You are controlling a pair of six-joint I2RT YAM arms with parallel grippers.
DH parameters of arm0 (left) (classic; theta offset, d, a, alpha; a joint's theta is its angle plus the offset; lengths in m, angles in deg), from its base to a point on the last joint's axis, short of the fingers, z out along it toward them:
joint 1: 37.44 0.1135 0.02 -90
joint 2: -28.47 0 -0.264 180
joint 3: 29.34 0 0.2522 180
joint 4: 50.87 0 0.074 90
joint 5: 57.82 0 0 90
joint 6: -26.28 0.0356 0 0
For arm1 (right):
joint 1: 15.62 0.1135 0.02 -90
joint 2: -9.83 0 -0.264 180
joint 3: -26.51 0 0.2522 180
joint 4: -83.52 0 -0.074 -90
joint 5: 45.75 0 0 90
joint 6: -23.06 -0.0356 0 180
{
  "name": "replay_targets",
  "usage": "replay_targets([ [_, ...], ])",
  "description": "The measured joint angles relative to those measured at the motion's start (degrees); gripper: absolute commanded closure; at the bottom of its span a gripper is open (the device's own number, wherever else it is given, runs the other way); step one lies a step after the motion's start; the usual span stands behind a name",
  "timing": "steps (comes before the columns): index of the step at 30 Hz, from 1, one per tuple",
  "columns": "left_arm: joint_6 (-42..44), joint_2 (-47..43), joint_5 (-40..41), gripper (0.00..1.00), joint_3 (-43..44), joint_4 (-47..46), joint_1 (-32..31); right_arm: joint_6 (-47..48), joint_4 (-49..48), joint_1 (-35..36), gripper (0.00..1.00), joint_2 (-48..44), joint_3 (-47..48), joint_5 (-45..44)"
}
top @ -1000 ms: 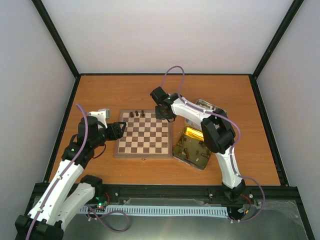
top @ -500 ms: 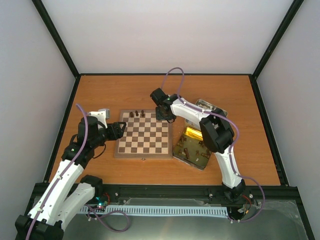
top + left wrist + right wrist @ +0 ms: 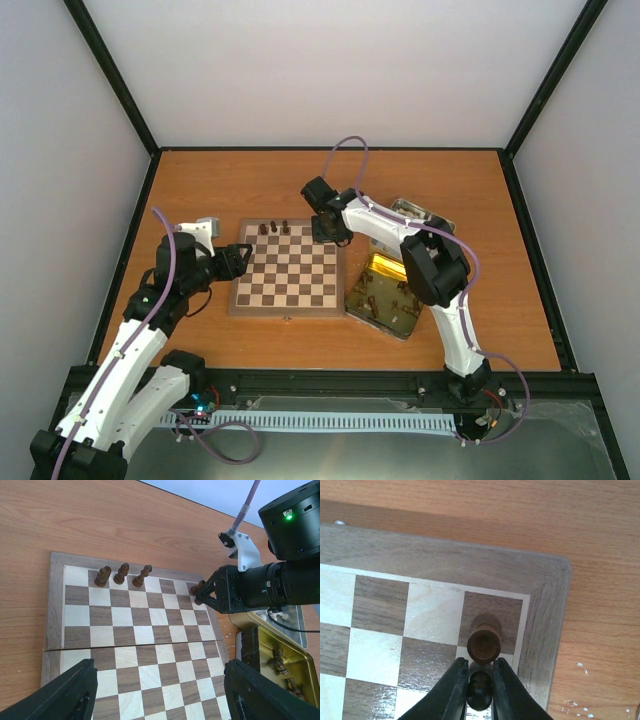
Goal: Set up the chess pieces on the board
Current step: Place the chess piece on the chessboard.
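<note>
stage: early | three dark chess pieces (image 3: 121, 573) on board (image 3: 285, 313) top row, corner piece (image 3: 484, 642) set upper right; more in gold tin (image 3: 378, 268) | right gripper (image 3: 480, 667) clamps another dark piece (image 3: 479, 694) beside it | left gripper (image 3: 160, 685) released, empty

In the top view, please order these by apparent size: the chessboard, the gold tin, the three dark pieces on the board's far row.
1. Chessboard: largest.
2. Gold tin: smaller, partly hidden by the right arm.
3. The three dark pieces: tiny; they look alike in size, so unranked among themselves.
</note>
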Motion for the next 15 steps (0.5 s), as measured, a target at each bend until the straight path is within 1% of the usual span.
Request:
replay_targets([
  [2, 0.0, 0.0, 0.0, 0.3, 0.0, 0.0, 0.0, 0.1, 0.2, 0.0, 0.8, -0.1, -0.1, 0.4],
  [4, 0.0, 0.0, 0.0, 0.3, 0.0, 0.0, 0.0, 0.2, 0.7, 0.0, 0.73, -0.1, -0.1, 0.8],
  [9, 0.0, 0.0, 0.0, 0.3, 0.0, 0.0, 0.0, 0.5, 1.6, 0.0, 0.65, -0.5, -0.2, 1.4],
  [13, 0.0, 0.0, 0.0, 0.3, 0.0, 0.0, 0.0, 0.5, 2.3, 0.0, 0.64, -4.5, -1.7, 1.3],
  [15, 0.0, 0.0, 0.0, 0.29, 0.0, 0.0, 0.0, 0.3, 1.9, 0.0, 0.64, -9.4, -4.9, 0.5],
])
